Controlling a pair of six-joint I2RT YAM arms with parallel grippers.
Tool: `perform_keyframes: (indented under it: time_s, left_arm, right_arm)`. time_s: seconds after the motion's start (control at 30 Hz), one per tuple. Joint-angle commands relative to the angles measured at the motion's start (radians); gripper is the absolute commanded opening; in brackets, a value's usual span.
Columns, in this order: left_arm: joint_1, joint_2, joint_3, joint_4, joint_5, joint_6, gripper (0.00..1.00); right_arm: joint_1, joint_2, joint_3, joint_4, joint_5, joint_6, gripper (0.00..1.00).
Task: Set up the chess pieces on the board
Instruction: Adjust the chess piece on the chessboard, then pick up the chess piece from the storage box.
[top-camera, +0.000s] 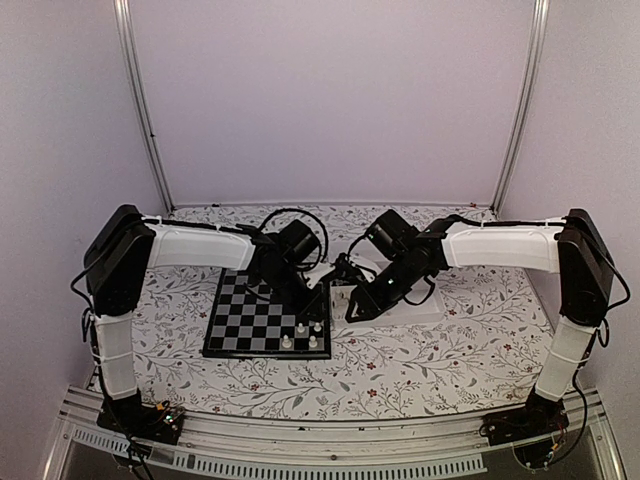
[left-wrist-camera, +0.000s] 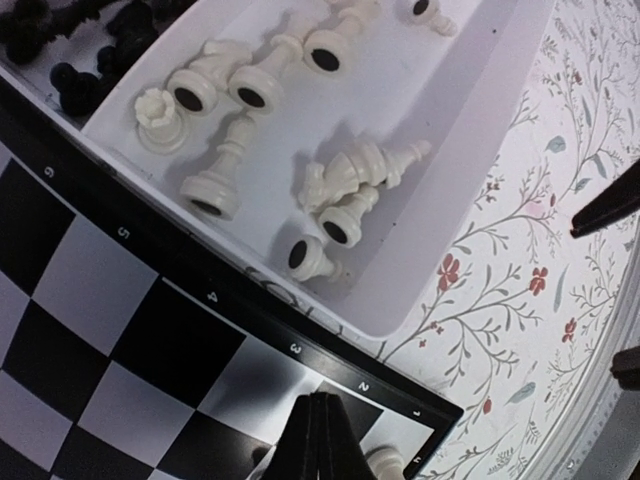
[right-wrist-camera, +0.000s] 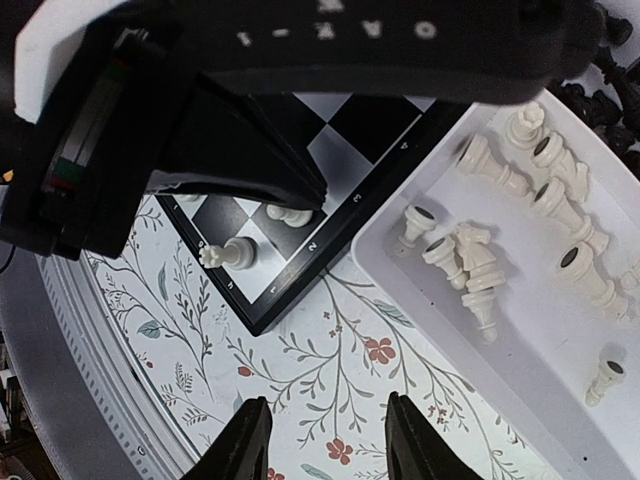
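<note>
The board lies left of centre, with a few white chess pieces standing near its near right corner. My left gripper hangs over that corner, shut with nothing between its fingers, and a white piece stands just beside it. In the right wrist view, a white rook stands on a corner square. More white pieces lie toppled in the white tray. My right gripper is open and empty above the tray's near left corner.
Black pieces fill the tray's other compartment. The tray's rim touches the board's right edge. A floral cloth covers the table. The left arm's body looms close over the right wrist camera. White walls and metal posts enclose the table.
</note>
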Motion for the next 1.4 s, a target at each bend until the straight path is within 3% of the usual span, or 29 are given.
perform_keyframes:
  time_s: [0.0,0.43,0.63,0.87,1.37]
  left_arm:
    - [0.007,0.018,0.019,-0.022,0.028,0.023,0.02]
    - [0.019,0.001,0.034,-0.033,0.02,0.021,0.02]
    - [0.06,-0.083,0.091,-0.025,-0.027,-0.039,0.16]
    - [0.071,-0.156,0.089,-0.013,-0.062,-0.075,0.36]
    - [0.073,-0.226,0.026,-0.001,-0.094,-0.096,0.39]
  right_arm:
    - [0.001,-0.001,0.0,-0.002,0.012,0.01,0.41]
    - [-0.043,0.001,0.007,0.006,0.032,0.015,0.41]
    - [-0.14,-0.031,0.002,-0.012,0.153,0.081,0.37]
    - [-0.149,0.059,0.053,-0.139,0.292,0.074,0.34]
    - [-0.171,0.189,0.163,-0.223,0.254,0.048,0.29]
